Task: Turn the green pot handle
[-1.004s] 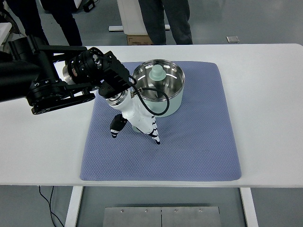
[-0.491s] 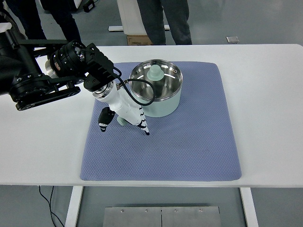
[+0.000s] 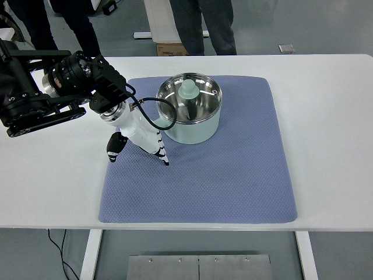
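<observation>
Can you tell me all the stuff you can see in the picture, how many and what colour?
pot: 1, pale green outside and shiny metal inside, on the back part of the mat
knob: 1, pale green, over the middle of the pot
mat: 1, blue-purple, spread in the middle of the table
table: 1, white, under everything
cardboard box: 1, brown, on the floor behind the table
people: at least 2, dark trousers, only legs showing, standing behind the table
left hand: 1, white with black fingertips, on a black arm, fingers pointing down over the mat just left of the pot, holding nothing
right hand: not in the picture
</observation>
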Tool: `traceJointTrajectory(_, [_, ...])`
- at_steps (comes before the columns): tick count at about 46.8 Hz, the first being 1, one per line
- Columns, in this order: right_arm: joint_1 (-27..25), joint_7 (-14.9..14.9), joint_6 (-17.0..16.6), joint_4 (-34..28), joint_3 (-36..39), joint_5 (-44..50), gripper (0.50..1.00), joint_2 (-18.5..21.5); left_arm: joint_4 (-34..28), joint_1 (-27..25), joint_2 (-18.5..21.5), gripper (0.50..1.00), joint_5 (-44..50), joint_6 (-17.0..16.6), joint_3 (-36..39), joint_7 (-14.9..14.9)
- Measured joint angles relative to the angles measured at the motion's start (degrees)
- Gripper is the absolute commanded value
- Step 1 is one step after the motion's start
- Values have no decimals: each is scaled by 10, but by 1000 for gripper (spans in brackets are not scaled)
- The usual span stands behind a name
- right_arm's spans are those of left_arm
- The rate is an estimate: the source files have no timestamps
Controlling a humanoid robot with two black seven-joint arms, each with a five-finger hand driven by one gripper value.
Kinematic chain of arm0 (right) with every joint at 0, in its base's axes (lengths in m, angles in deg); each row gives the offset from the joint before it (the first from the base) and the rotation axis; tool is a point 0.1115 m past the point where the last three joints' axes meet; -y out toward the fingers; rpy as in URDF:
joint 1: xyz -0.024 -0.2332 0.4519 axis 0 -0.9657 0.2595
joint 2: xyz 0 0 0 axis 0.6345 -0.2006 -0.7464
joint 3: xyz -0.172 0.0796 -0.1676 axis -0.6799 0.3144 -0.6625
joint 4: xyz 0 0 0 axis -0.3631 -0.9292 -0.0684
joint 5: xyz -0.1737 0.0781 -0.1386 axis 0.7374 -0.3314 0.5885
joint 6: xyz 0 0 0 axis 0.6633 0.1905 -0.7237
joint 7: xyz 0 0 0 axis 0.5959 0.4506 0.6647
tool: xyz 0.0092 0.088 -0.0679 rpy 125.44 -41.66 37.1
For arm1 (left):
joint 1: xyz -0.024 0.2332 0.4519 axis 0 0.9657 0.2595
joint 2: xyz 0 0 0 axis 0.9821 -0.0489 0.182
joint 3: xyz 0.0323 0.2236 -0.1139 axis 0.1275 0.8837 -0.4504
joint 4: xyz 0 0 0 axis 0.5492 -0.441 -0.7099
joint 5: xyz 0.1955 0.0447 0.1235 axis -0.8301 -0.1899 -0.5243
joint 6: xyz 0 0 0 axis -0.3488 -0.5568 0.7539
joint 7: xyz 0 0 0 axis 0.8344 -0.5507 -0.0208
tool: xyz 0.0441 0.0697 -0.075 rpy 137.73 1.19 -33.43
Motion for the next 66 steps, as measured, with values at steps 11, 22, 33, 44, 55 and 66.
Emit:
traceJointTrajectory(11, [0,0,0,0,0,0,1000,0,3,-1,21,1000,-9,-3,0,0])
traceJointTrajectory(22, [0,0,0,-1,0,0,1000,0,14,0,36,1000,-19,-12,0,0])
traceJointTrajectory(33, [0,0,0,1,0,0,1000,0,40,2,38,1000,-22,-19,0,0])
traceJointTrajectory(44, [0,0,0,0,0,0,1000,0,70,5,38,1000,-29,-45,10,0])
traceJointTrajectory(55, [0,0,0,0,0,0,1000,0,86,6,37,1000,-30,-62,18,0])
traceJointTrajectory(66, [0,0,0,0,0,0,1000,0,78,-2,37,1000,2,-60,16,0])
